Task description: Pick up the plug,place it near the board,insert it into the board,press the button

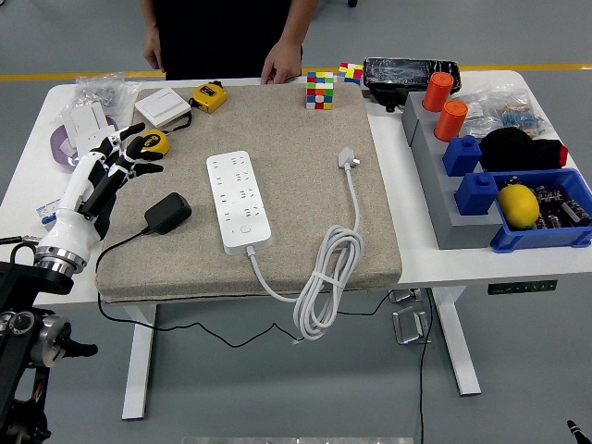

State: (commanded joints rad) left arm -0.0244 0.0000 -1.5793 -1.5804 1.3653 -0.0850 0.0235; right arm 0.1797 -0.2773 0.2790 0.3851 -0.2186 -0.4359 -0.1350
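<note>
Grey floor surrounds a white desk (407, 264) covered by a beige mat (296, 199). At the left edge, the left hand (104, 173) hovers, fingers spread, empty. Two yellow tape measures (150, 143) lie nearby. One black adapter plug (167, 213), one power strip (239, 201), two orange cups (439, 91).

On your white bench (407, 264) a beige mat (277, 120) covers the middle. At its far edge you have a colour cube (320, 91), with a smaller one (350, 71) just beyond to the right. Far left sit a yellow tape measure (209, 95) and a white switch box (163, 108). To the right, two orange cups (445, 104) stand on a grey rack (435, 176), and a lemon (518, 204) lies in the blue bin (546, 236). A person's hand (279, 67) rests on the far edge.
</note>
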